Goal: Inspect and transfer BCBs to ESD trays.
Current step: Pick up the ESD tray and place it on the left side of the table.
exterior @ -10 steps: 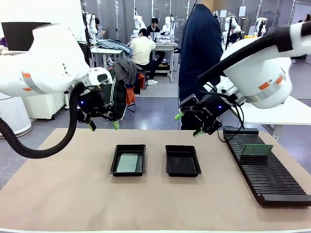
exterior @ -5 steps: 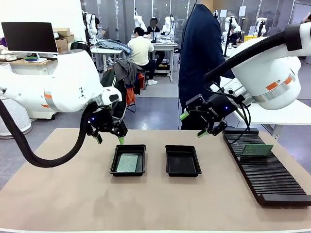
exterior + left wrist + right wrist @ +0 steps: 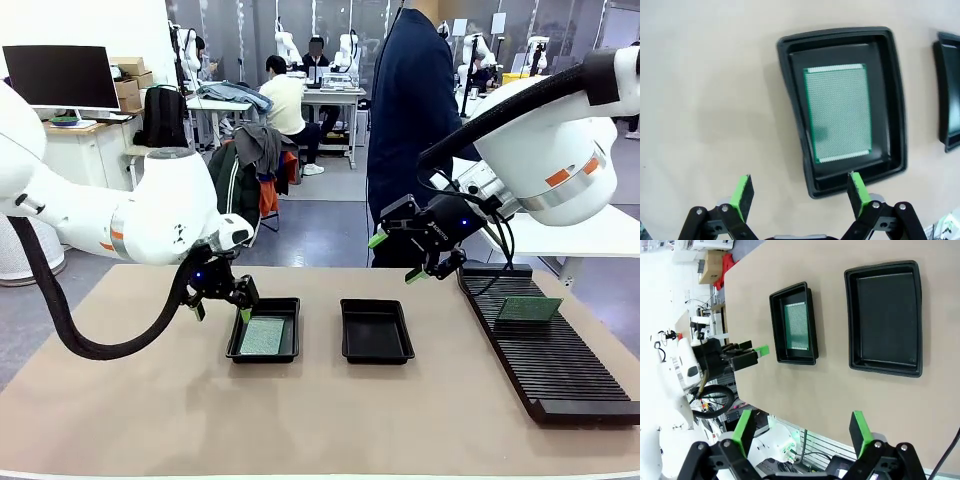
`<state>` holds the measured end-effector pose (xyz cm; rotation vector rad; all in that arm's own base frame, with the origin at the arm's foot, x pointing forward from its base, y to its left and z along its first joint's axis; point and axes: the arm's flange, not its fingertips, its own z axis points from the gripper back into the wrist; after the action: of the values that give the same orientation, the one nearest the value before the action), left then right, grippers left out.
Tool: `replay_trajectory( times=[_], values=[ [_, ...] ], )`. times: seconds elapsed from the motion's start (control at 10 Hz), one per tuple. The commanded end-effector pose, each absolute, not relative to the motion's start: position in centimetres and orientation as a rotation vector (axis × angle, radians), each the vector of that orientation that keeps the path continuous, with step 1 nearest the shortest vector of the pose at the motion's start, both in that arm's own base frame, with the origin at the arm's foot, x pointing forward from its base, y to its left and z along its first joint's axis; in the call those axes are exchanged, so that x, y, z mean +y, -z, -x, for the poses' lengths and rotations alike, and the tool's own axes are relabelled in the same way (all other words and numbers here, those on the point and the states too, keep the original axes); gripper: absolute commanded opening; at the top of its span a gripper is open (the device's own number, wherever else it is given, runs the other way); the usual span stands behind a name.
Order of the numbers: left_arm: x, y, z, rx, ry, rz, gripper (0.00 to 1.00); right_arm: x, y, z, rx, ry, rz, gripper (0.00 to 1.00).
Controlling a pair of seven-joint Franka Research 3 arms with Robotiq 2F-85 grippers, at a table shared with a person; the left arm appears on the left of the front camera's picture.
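The front view takes in the whole table [image 3: 130, 400]: the left tool [image 3: 222, 309] hangs low at the far left corner of the left ESD tray [image 3: 234, 338], fingers apart, gripping nothing; a green BCB [image 3: 263, 335] lies flat inside that tray; the right ESD tray [image 3: 377, 357] sits just beside it, bare inside; on the robot's right a ribbed rack [image 3: 560, 375] carries a second BCB [image 3: 528, 309] near its far end; the right tool [image 3: 395, 258], fingers apart and unladen, hangs well above the table between right tray and rack, before a person [image 3: 412, 110] in dark blue.

The left wrist view adds closeness: the left tool [image 3: 801, 192] has one pad over the tray rim [image 3: 796, 120], the other over bare table; the BCB [image 3: 838, 112] lies just ahead, untouched.

The right wrist view looks down past the right tool [image 3: 801, 429] on both trays, well apart from it.
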<state>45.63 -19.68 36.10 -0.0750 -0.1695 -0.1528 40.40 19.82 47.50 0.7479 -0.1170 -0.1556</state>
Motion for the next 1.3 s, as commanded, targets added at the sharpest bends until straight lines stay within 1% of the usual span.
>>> replay_trajectory(
  times=[0.0,0.4,0.7,1.1,1.2],
  values=[
    [-19.9,-34.7,-46.3,-0.185,0.077,0.001,1.00,19.9,-47.5,-40.6,-0.117,0.158,-0.747,1.00],
    [-20.2,-32.2,-47.3,-0.180,0.035,-0.020,1.00,19.9,-47.5,-40.6,-0.117,0.158,-0.747,1.00],
    [-20.9,-31.2,-48.1,-0.205,0.036,-0.039,1.00,19.9,-47.5,-40.6,-0.117,0.158,-0.747,1.00],
    [-21.8,-30.5,-48.5,-0.202,0.027,-0.014,1.00,19.9,-47.5,-40.6,-0.117,0.158,-0.747,1.00],
    [-21.9,-30.4,-48.6,-0.197,0.022,-0.015,0.98,19.9,-47.5,-40.6,-0.117,0.158,-0.747,1.00]
  ],
)
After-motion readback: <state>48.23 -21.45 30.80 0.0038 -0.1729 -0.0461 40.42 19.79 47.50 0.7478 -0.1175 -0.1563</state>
